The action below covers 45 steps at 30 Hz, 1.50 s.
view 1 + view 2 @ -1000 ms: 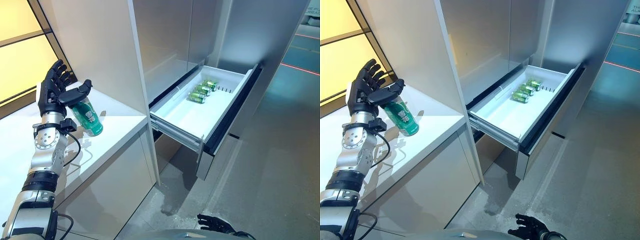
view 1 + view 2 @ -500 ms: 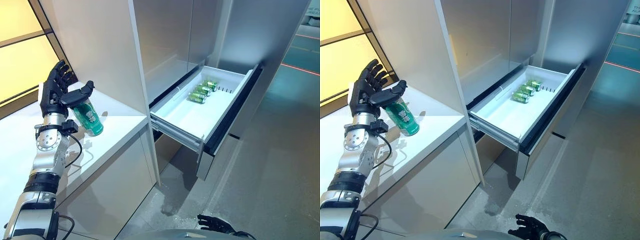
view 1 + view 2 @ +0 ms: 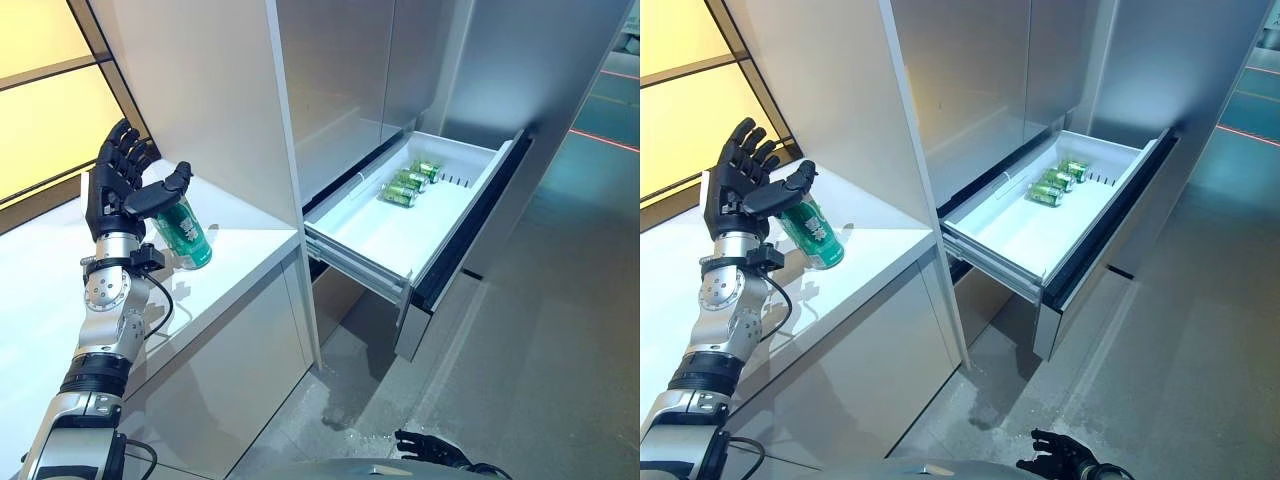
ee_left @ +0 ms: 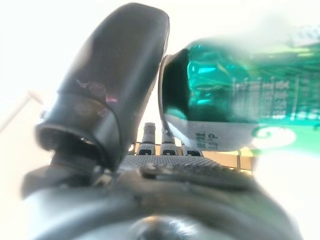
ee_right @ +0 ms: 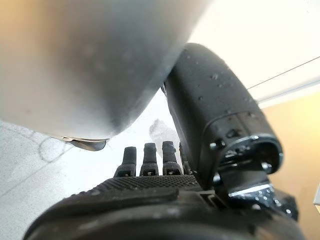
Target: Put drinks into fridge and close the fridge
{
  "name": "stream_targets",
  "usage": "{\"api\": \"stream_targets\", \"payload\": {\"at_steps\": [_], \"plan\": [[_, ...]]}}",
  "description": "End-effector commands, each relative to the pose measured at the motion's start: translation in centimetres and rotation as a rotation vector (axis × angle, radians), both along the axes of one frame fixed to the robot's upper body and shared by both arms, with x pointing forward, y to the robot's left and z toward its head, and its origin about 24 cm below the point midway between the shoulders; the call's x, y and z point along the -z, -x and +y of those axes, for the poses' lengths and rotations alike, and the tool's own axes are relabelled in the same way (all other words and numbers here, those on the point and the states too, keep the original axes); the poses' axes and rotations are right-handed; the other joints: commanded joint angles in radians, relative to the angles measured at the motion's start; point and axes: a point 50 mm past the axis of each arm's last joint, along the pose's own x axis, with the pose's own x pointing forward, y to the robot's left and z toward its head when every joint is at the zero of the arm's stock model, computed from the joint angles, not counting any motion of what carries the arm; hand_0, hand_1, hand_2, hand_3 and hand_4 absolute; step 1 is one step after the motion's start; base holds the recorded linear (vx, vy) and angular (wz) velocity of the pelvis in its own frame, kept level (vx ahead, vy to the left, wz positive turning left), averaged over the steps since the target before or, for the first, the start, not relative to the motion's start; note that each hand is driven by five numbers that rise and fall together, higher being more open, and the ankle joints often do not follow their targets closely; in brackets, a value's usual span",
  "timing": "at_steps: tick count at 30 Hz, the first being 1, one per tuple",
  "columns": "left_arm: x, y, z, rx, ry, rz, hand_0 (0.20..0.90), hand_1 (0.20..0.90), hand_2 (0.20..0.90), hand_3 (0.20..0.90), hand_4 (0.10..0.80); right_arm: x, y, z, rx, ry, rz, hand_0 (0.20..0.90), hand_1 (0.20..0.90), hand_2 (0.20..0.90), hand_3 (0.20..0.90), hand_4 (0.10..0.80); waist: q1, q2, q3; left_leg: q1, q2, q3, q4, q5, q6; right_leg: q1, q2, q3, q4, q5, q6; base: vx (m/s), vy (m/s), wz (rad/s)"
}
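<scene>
A green can [image 3: 187,236] stands upright on the white counter [image 3: 235,262], its top near my left hand [image 3: 113,188]. The hand is open, its fingers straight and pointing up, and the thumb [image 3: 166,189] lies over the can's top. In the left wrist view the can [image 4: 240,95] shows right beside the thumb [image 4: 120,75]. The fridge drawer [image 3: 352,262] stands pulled out to the right, with green cans [image 3: 405,183] lying at its far end. My right hand [image 3: 428,445] hangs low above the floor, its fingers relaxed.
A tall white panel [image 3: 215,100] rises between the counter and the fridge. The drawer's dark front [image 3: 470,225] juts into the grey floor space [image 3: 540,330]. A yellow-lit wall [image 3: 45,110] lies behind the counter.
My left hand and the can have shifted slightly toward the fridge. The view has also shifted a little. The right hand has not moved.
</scene>
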Motion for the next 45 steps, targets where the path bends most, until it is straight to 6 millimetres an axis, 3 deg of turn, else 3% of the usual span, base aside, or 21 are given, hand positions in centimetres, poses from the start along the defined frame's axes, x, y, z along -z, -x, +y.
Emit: {"api": "stream_targets", "payload": {"at_steps": [1, 33, 45], "plan": [[-6.0, 0.3, 0.1, -0.016, -0.111, -0.279, 0.9, 0.9, 0.9, 0.9, 0.8, -0.3, 0.1, -1.2, -0.065, 0.021, 0.008, 0.9, 0.9, 0.9, 0.9, 0.8, -0.006, 0.01, -0.015, 0.05, -0.033, -0.005, 0.019, -0.153, 0.033, -0.061, -0.026, -0.049, 0.102, -0.053, 0.067, 0.0, 0.0, 0.0], [-1.4, 0.4, 0.3, -0.02, -0.144, -0.067, 0.9, 0.9, 0.9, 0.9, 0.8, -0.4, -0.3, -1.4, -0.048, 0.022, 0.004, 0.9, 0.9, 0.9, 0.9, 0.8, 0.007, 0.009, -0.004, 0.053, -0.035, -0.013, 0.018, -0.15, 0.032, -0.056, -0.027, -0.054, 0.1, -0.05, 0.07, 0.0, 0.0, 0.0], [-1.8, 0.5, 0.6, -0.022, -0.087, -0.119, 0.9, 0.9, 0.9, 0.9, 0.8, -0.4, -0.3, -1.4, -0.043, 0.026, 0.008, 0.9, 0.9, 0.9, 0.9, 0.8, 0.003, 0.01, -0.006, 0.054, -0.034, -0.009, 0.019, -0.15, 0.031, -0.057, -0.026, -0.051, 0.1, -0.05, 0.07, 0.0, 0.0, 0.0]]}}
